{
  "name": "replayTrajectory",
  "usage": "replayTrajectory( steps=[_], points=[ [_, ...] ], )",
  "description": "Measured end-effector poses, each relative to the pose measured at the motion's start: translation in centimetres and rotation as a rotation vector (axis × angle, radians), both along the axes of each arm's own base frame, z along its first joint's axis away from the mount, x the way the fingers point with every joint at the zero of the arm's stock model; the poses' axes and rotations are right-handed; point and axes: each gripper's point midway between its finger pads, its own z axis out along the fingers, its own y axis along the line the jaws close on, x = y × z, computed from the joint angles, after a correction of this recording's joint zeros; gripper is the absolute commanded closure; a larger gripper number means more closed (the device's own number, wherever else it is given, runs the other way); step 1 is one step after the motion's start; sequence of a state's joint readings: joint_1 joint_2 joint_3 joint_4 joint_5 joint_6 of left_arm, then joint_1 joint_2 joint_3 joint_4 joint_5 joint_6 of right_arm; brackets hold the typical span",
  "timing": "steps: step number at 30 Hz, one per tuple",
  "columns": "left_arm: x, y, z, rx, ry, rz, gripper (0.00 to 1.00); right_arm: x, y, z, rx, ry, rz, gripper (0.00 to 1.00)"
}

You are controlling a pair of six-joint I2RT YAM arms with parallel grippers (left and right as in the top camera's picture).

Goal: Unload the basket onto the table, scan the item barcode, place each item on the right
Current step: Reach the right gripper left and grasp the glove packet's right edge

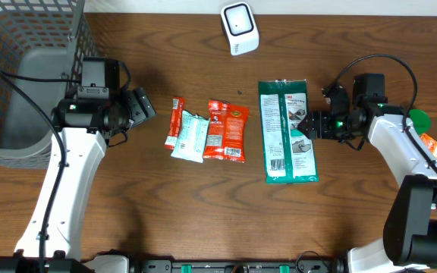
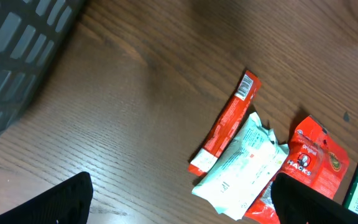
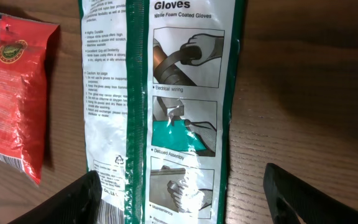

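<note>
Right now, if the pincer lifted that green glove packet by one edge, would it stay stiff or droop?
The green glove packet would probably droop: it looks like thin film lying flat. Likely light for its size, since the label says gloves. Its glossy surface may slip; pushed, it should slide, not roll.

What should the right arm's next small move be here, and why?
Probably lower the right gripper and close on the gloves package: its jaws stand open at the package's edge, nothing is held, and the package lies flat, apart from the scanner.
</note>
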State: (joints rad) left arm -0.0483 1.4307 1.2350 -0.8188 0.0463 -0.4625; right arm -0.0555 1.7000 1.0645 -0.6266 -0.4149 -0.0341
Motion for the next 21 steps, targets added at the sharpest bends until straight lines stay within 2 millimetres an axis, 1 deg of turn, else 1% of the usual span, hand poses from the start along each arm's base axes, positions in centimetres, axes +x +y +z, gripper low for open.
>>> replayTrajectory(
  steps=[11, 21],
  points=[
    [0.0, 0.0, 0.0, 0.0, 0.0, 0.0, 0.08, -0.02, 0.0, 0.0, 0.0, 0.001, 0.0, 0.21],
    [0.0, 0.0, 0.0, 0.0, 0.0, 0.0, 0.08, -0.02, 0.0, 0.0, 0.0, 0.001, 0.0, 0.2]
  ],
)
